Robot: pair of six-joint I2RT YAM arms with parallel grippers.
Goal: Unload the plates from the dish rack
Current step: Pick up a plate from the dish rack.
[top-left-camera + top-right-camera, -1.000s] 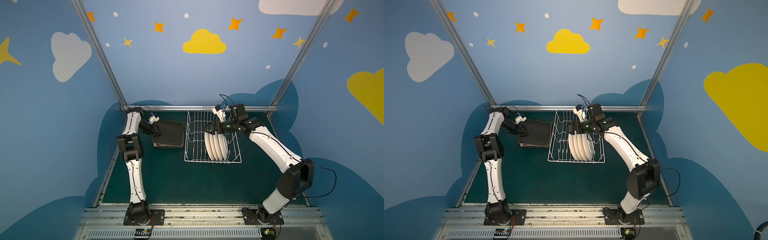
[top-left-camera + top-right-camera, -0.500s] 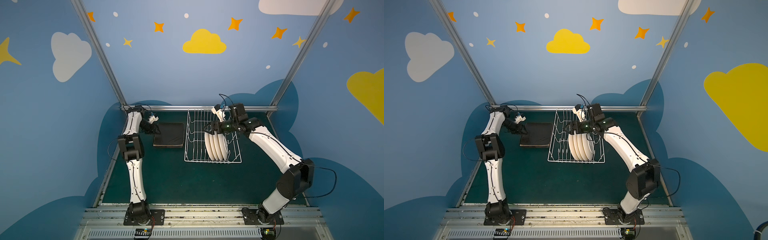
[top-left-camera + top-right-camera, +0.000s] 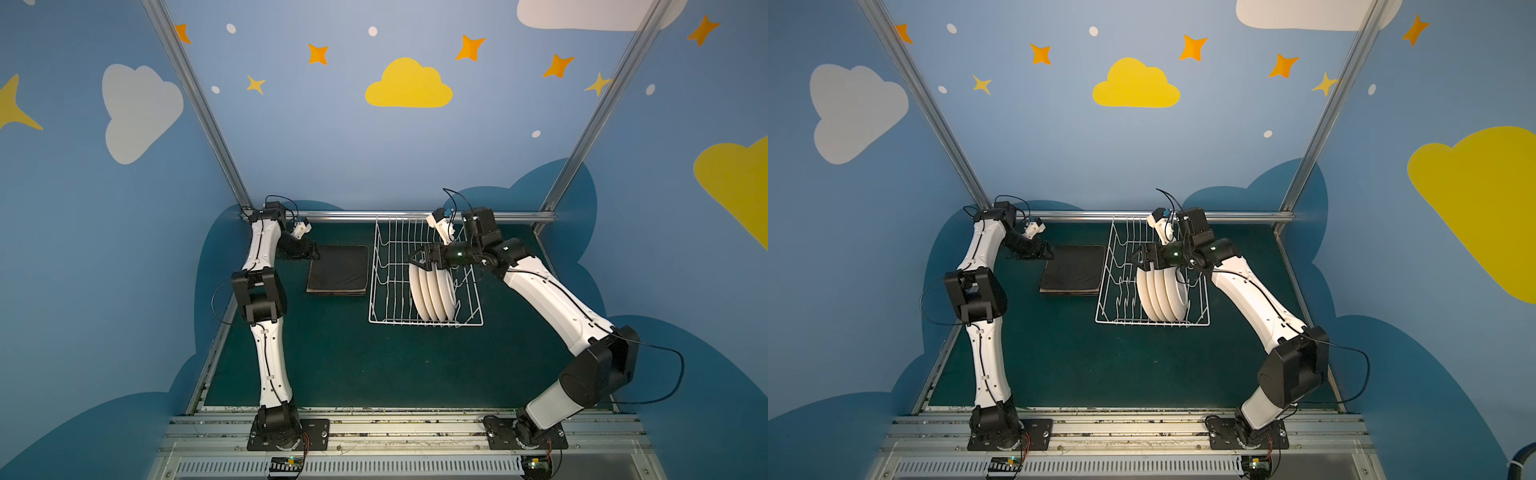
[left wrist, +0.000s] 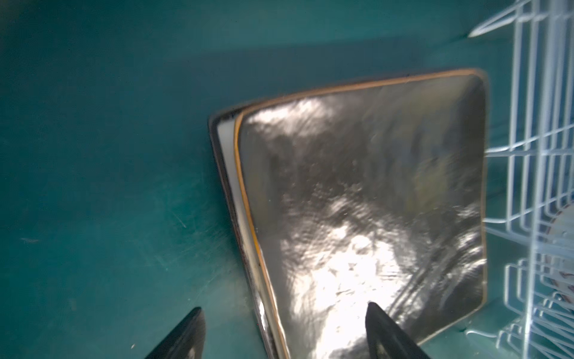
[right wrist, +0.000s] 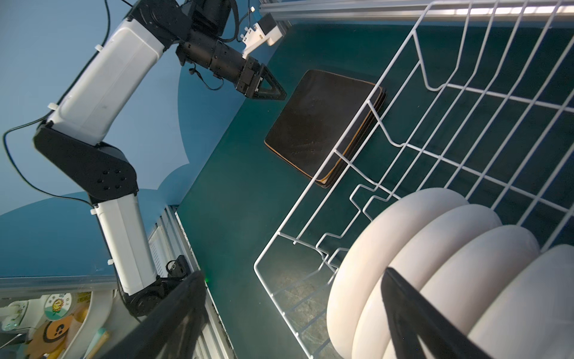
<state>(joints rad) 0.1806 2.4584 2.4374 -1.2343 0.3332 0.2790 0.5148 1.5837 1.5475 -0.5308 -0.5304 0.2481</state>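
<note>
Standing on edge in the rack [image 3: 399,322], four round plates [image 3: 432,291] are what is left of the job as we judge it. They sit in a tight row at the rack's right-hand side, each disc upright but leaning, its top rim tipped toward the left arm. Their pale backs face the other way, and some print shows on the outermost face in the left wrist view. The row runs across the rack, while the rack's own long axis runs from near to far. The rest of its prongs are bare. Just beside the rack, on the green table [image 3: 332,365], several square plates [image 3: 338,270] lie flat in a stack, dark side up. The top one sits slightly askew. The left gripper [image 3: 313,253] hangs at the stack's far-left corner, jaws spread and holding nothing. The right gripper [image 3: 417,262] hovers at the round plates' top rims, jaws spread wide and not yet pinching one.
</note>
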